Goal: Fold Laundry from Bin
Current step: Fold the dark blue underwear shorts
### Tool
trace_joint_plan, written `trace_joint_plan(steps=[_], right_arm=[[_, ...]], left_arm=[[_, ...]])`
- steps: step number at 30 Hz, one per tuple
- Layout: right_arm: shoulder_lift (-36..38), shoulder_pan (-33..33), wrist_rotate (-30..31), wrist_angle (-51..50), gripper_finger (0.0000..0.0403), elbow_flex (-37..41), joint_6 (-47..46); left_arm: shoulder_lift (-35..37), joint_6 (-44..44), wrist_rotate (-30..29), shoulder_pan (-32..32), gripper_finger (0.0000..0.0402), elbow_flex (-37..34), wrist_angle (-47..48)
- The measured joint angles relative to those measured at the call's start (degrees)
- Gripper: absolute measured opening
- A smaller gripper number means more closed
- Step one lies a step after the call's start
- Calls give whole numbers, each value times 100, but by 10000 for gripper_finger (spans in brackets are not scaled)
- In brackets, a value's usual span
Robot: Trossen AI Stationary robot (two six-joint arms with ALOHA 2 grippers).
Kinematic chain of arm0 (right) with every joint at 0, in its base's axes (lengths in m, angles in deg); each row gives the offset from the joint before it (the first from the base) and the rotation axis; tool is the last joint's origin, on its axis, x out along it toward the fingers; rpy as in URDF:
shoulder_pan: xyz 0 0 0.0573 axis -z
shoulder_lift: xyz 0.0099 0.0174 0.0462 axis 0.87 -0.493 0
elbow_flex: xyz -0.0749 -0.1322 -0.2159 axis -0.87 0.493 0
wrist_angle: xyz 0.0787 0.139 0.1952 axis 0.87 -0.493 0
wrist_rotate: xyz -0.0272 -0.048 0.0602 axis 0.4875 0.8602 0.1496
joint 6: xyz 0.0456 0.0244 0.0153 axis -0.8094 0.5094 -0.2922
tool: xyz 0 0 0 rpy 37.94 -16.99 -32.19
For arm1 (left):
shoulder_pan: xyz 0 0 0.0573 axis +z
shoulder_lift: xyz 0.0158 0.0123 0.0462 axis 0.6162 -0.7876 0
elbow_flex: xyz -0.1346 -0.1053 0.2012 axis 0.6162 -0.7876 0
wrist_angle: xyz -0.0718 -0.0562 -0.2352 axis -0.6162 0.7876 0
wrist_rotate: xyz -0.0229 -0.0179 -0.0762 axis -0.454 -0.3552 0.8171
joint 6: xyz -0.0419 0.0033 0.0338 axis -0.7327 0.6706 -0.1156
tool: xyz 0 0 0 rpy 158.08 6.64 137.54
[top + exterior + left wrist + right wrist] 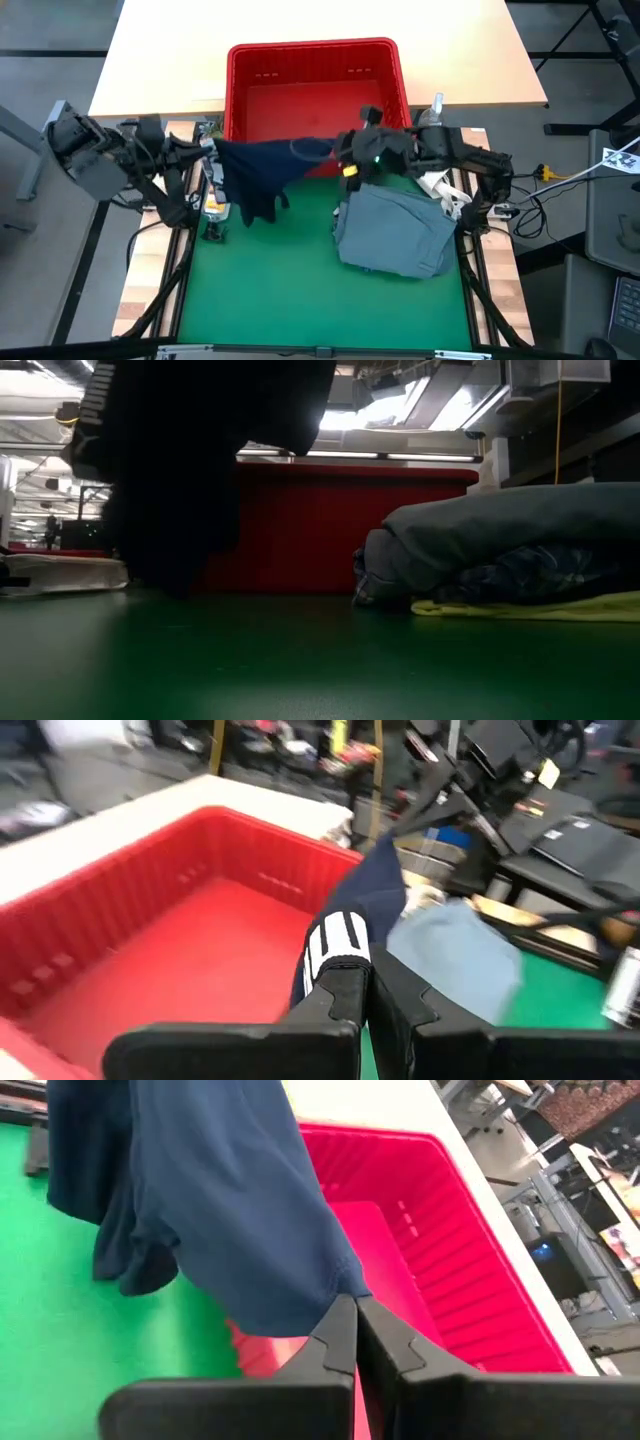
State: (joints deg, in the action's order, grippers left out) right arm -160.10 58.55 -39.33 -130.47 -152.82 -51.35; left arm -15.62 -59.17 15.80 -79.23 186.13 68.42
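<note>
1. From above, the dark navy garment [262, 170] hangs stretched in the air between the two arms, just in front of the red bin [314, 92]; the left gripper [208, 150] pinches its left end and the right gripper [345, 150] pinches its right end, both sets of fingers pressed together on the cloth; the garment's loose part droops toward the green mat [300, 300]; a folded stack topped by the large grey-blue garment [395, 232] lies on the mat's right side, under the right arm; the bin stands at the far edge of the mat, against the wooden table [480, 50], and its floor looks bare.

2. At table height, the navy garment [180, 470] hangs as a dark mass on the left, its lower edge close to the mat [300, 660]; the bin's red wall [350, 530] stands behind it; on the right the grey-blue garment [500, 530] lies over the blue-white plaid shirt [540, 575], with the yellow garment [530, 610] at the bottom of the stack.

3. Past the left wrist, the fingers [340, 1005] are clamped on a corner of the navy garment [365, 900] bearing white stripes; the bin [130, 940] lies beyond, and the grey-blue garment [460, 960] beside it.

4. Past the right wrist, the fingers [335, 1340] are closed on a fold of the navy garment [220, 1210], which drapes away over the mat [60, 1340] and the bin [440, 1250].
</note>
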Motion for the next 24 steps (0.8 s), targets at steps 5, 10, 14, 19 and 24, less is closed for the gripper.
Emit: trace_joint_plan(steps=[5,10,14,19,24], right_arm=[[117,405,-122,18,1,-2,130],[172,255,-712,-58,1,-4,125],[52,-368,-866,-443,1,-4,80],[-315,-1361,-864,-1195,1,-4,-514],[-825,-2212,-866,-1762,1,-2,-1415]], left_arm=[[119,1050,46,605,0,0,-583],[68,831,1800,766,0,-5,-639],[-99,26,3316,456,0,-441,-649],[-382,-1333,3829,-474,0,-1896,-875],[-701,-2124,4097,-1135,0,-3145,-2068]])
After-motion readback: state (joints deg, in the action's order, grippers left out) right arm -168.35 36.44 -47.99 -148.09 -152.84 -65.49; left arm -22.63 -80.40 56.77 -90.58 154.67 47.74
